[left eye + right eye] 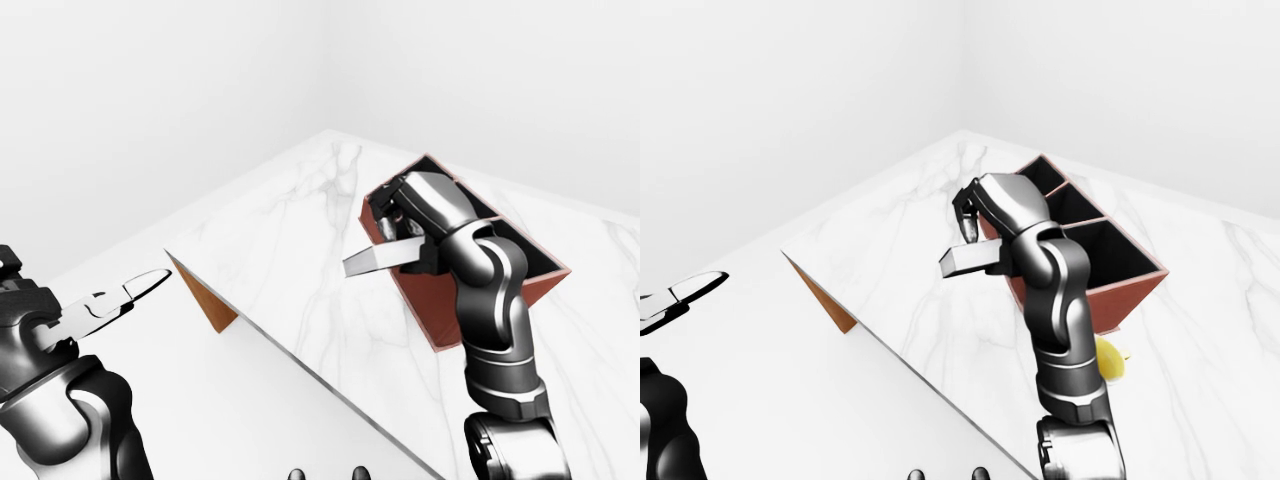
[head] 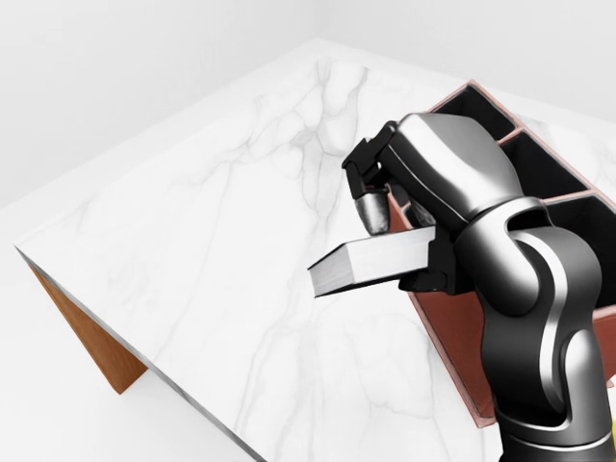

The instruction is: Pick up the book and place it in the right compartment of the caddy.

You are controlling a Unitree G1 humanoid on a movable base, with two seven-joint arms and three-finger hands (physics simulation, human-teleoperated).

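My right hand [image 2: 399,207], clenched on the book [image 2: 371,263] mid-frame above the worktop [image 2: 221,221], was mid-carry beside the caddy [image 1: 1118,292]; next I judged it needed swinging rightward over the right compartment.

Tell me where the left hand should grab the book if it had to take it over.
By the free end of the book jutting toward the head view's left, coming from that side. The right hand covers the other end, and the caddy blocks the right.

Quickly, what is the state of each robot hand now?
Left robot hand: open, holding nothing, away from the table.
Right robot hand: closed on the book, beside the caddy.
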